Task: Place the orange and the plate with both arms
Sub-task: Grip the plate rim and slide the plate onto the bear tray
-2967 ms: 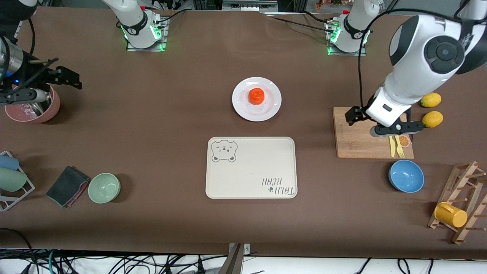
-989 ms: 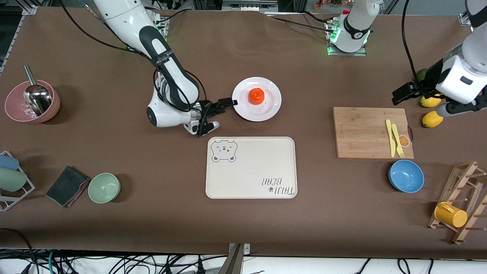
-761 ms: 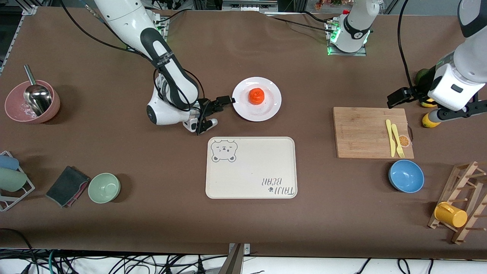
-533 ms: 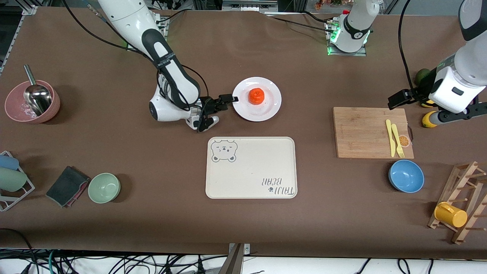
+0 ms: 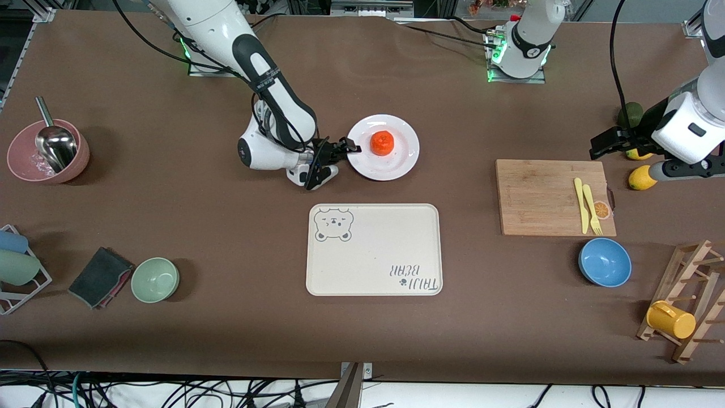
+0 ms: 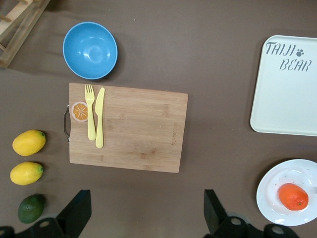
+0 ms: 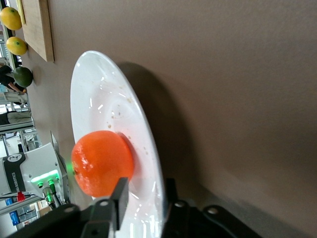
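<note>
The round glossy white plate (image 5: 383, 147), bearing the bright orange fruit (image 5: 382, 143), is being closed on at its rim by the right hand (image 5: 342, 151); the left hand (image 5: 628, 152) waits wide over the lemons (image 5: 641, 176). Lifting and placing remain.

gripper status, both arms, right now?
Left gripper: open, empty, over the table by the two yellow lemons.
Right gripper: closing on the rim of the round white plate carrying the orange.

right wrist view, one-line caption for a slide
Right claw closing on the rim of the round glossy white plate, with the small bright orange fruit sitting on it.
</note>
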`<state>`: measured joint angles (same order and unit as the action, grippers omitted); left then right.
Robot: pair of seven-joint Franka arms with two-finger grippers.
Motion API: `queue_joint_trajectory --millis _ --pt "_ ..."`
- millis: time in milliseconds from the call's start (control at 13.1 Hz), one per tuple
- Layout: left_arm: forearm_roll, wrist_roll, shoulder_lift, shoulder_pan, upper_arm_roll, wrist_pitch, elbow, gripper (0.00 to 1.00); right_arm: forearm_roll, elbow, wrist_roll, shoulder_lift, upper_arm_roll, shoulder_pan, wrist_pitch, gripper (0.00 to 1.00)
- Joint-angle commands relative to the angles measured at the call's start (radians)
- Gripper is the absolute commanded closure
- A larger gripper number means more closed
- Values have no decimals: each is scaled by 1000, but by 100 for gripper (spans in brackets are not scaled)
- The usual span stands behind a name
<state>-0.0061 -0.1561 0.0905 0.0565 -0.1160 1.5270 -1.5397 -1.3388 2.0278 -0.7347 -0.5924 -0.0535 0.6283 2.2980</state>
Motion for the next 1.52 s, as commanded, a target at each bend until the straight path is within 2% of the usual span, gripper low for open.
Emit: queue_joint_trajectory --millis 0,76,152,304,609,913,1141,1446 --pt "-18 30 -9 6 1 -31 41 0 -25 5 -25 -24 0 28 40 72" --pt "-35 29 -8 14 1 -31 50 0 -25 6 -25 -26 1 40 44 76" --pt "-72 32 -5 28 1 -31 88 0 -25 6 -25 -26 0 42 43 85" --pt "-66 27 -3 37 1 -34 92 0 -25 2 -23 -24 0 42 43 100" --pt "-68 33 2 40 1 -34 92 0 -25 -40 6 -12 17 30 32 100" --pt "-68 30 2 43 2 -34 93 0 -16 -151 194 -17 29 -42 17 100" --pt "-69 29 2 57 1 -34 92 0 12 -283 335 -67 29 -108 -5 100" --pt "-68 32 2 72 1 -34 93 0 21 -636 506 -313 30 -133 5 100"
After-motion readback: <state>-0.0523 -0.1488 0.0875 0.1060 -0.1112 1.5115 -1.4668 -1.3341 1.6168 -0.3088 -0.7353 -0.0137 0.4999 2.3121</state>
